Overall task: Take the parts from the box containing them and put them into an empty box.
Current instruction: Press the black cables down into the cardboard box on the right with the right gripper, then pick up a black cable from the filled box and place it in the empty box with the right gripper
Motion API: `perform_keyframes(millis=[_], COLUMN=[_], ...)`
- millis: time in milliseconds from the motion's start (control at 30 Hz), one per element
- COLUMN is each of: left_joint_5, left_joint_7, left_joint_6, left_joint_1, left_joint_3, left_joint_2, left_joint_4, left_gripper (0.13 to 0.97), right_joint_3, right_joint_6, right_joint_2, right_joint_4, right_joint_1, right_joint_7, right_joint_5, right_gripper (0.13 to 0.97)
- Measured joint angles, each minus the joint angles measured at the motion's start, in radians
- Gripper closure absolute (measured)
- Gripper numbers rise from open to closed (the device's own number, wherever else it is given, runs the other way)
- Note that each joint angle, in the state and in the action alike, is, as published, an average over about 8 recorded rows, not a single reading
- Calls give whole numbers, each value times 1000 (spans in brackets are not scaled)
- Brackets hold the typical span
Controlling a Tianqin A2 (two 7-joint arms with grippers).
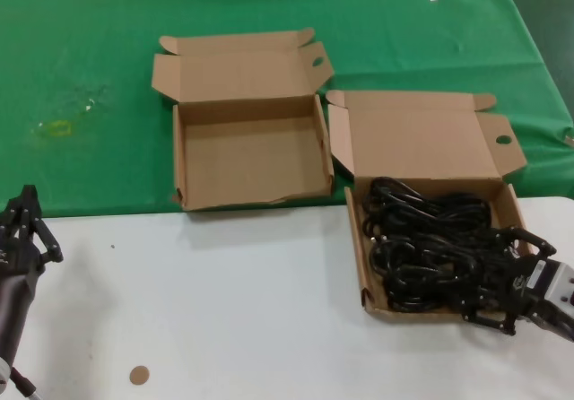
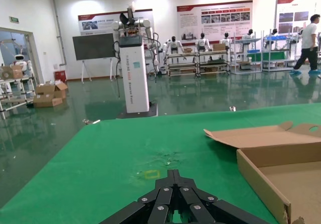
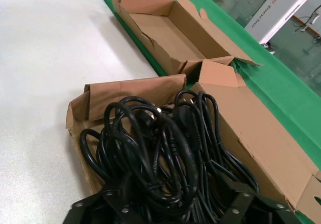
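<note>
Where the parts (image 1: 421,243), glossy black cords coiled into tangled bundles, filled the box containing them (image 1: 363,265), the right gripper (image 1: 502,279) reached in over the box's near right corner, its black fingers spread wide and sunk among the loops without clearly clamping any. That flat brown cardboard box sat on the white table (image 1: 224,301) with its hinged lid standing open. The empty box (image 1: 247,149), its front wall wavy, lay just beside it on the green cloth (image 1: 90,77). The left gripper (image 1: 22,230) waited well apart, fingers closed.
</note>
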Motion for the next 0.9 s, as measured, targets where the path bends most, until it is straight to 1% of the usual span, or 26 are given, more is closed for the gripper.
perform_keyframes(millis=[167, 300, 567, 600, 867, 900], left_joint_5=[0, 0, 0, 0, 0, 0], left_joint_7=[0, 0, 0, 0, 0, 0], left_joint_6=[0, 0, 0, 0, 0, 0], left_joint_1=[0, 0, 0, 0, 0, 0], left_joint_3=[0, 0, 0, 0, 0, 0], left_joint_2=[0, 0, 0, 0, 0, 0], left_joint_4=[0, 0, 0, 0, 0, 0], left_gripper=[953, 953, 953, 953, 953, 953], right_joint_3=[27, 46, 77, 81, 105, 108], right_joint_6=[-21, -37, -65, -68, -88, -90], right_joint_2=[-17, -30, -51, -54, -69, -70], right_joint_4=[0, -2, -7, -8, -9, -9], right_joint_1=[-8, -12, -17, -18, -23, -24], right_joint_7=[-5, -13, -31, -33, -51, -53], right_joint_5=[-13, -18, -21, -21, -19, -19], right_gripper=[519, 519, 724, 724, 860, 860])
